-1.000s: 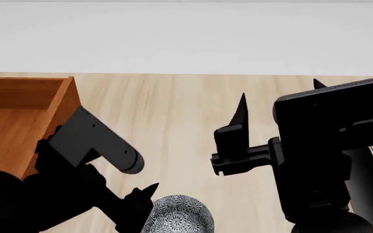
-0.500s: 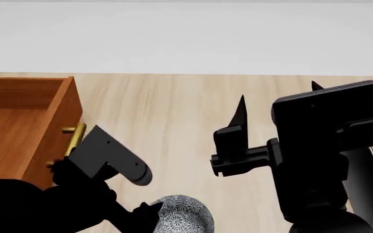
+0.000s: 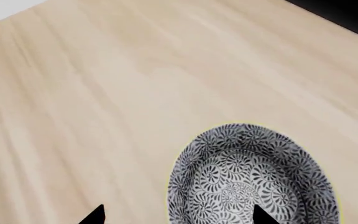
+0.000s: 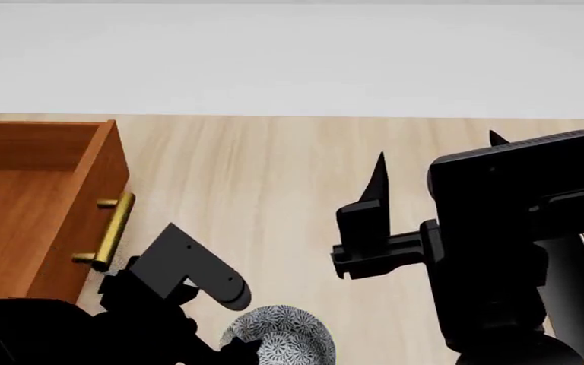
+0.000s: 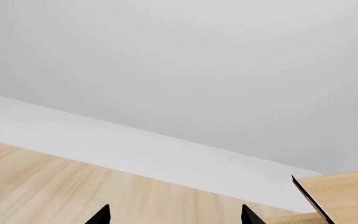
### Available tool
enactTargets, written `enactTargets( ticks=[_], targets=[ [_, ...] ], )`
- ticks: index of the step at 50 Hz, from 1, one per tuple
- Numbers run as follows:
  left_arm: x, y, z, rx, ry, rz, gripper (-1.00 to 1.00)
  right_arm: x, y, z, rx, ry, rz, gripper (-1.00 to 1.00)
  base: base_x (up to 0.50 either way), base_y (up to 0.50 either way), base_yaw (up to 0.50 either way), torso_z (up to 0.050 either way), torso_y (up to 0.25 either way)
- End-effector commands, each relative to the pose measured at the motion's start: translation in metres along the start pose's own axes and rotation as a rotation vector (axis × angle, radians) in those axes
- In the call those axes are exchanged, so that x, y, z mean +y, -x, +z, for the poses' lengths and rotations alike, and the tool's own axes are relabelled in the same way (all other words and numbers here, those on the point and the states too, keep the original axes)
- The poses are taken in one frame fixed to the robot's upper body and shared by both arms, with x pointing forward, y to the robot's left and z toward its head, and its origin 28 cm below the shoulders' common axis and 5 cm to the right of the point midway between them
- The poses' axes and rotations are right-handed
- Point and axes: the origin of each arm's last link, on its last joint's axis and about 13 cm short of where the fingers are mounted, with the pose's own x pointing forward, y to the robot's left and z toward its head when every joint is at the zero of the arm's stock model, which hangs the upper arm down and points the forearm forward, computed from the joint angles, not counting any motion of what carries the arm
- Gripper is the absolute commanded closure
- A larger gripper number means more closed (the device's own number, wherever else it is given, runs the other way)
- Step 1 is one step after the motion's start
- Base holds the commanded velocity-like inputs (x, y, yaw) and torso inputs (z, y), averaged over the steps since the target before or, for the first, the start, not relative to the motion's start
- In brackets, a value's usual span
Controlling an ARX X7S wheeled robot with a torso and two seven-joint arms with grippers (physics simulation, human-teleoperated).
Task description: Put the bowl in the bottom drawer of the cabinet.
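Pale wood table [image 4: 271, 175] meets a white wall [image 4: 292, 53]; both claws gape, left claw [image 3: 175, 217] straddling the bowl [image 3: 253, 179].

Pale wood-grain table [image 4: 261, 175] spans scene. White wall [image 5: 197, 56] beyond far edge. Thin black-edged panel [image 5: 313, 198] at far right, partly cropped.
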Motion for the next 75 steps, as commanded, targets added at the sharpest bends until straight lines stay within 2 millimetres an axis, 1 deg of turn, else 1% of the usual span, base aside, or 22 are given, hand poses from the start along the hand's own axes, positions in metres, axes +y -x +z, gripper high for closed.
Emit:
enactTargets(
  ticks=[1,14,58,59,75],
  targets=[
    [0.001,-0.012,-0.006,0.013,0.008,-0.007,-1.00,0.000,-0.001,0.000,0.002,0.002,0.002,-1.00,0.00,0.00,0.00,0.000,0.000],
    [0.001,-0.021,-0.014,0.038,0.014,-0.015,-1.00,0.000,-0.001,-0.001,0.005,0.000,0.001,-1.00,0.00,0.00,0.00,0.000,0.001],
    [0.003,-0.038,-0.029,0.100,0.032,-0.031,-1.00,0.001,-0.003,-0.004,0.013,0.000,0.004,-1.00,0.00,0.00,0.00,0.000,0.000],
    [0.003,-0.038,-0.028,0.100,0.034,-0.032,1.00,0.001,-0.003,-0.004,0.012,0.000,0.004,-1.00,0.00,0.00,0.00,0.000,0.000],
    [0.001,-0.032,-0.028,0.084,0.035,-0.039,1.00,0.001,-0.003,-0.004,0.011,0.001,0.003,-1.00,0.00,0.00,0.00,0.000,0.000]
  ],
)
